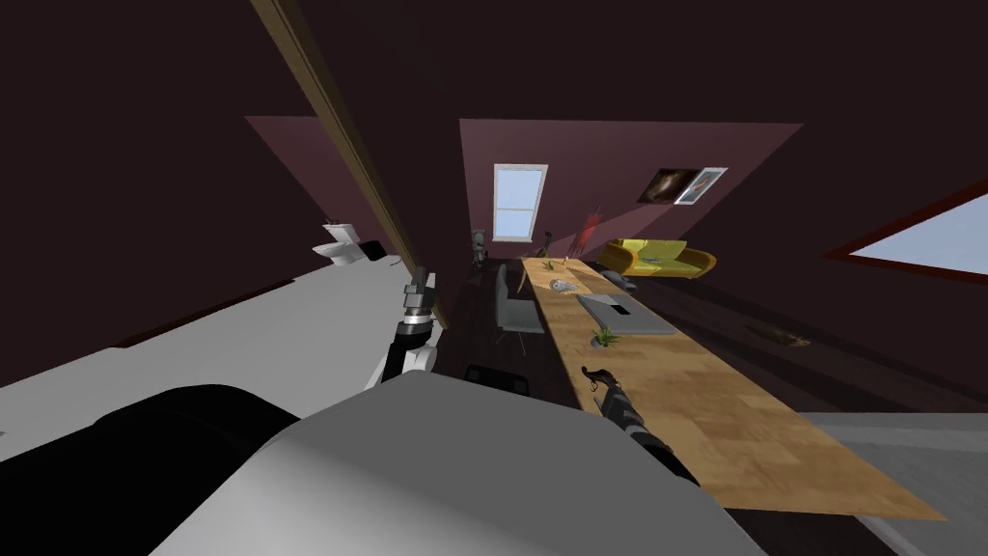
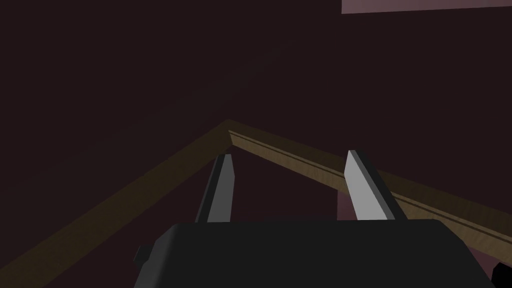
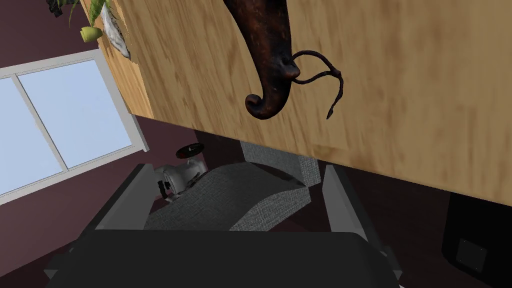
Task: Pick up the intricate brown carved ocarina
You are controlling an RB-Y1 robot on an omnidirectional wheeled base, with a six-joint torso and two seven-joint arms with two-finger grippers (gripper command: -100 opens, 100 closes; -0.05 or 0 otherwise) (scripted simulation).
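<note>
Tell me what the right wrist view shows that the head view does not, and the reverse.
Right wrist view: close up, the dark brown ocarina, its curled tip and thin cord, lying on the table near its edge, ahead of the open right gripper. Head view: the left gripper, a yellow sofa, two wall pictures. Both: the wooden table, a grey chair, a window, a small plant.

We see a long wooden table (image 1: 753, 434) running away from us across the dark floor. Farther along its top are a small green plant (image 1: 605, 336), a flat grey slab (image 1: 625, 315) and a pale grey object (image 1: 563, 285). A grey chair (image 1: 512, 307) stands just beside the table's edge. Beyond the far end are a yellow sofa (image 1: 662, 257), a window (image 1: 518, 201) and two pictures (image 1: 687, 185) on the maroon wall.
</note>
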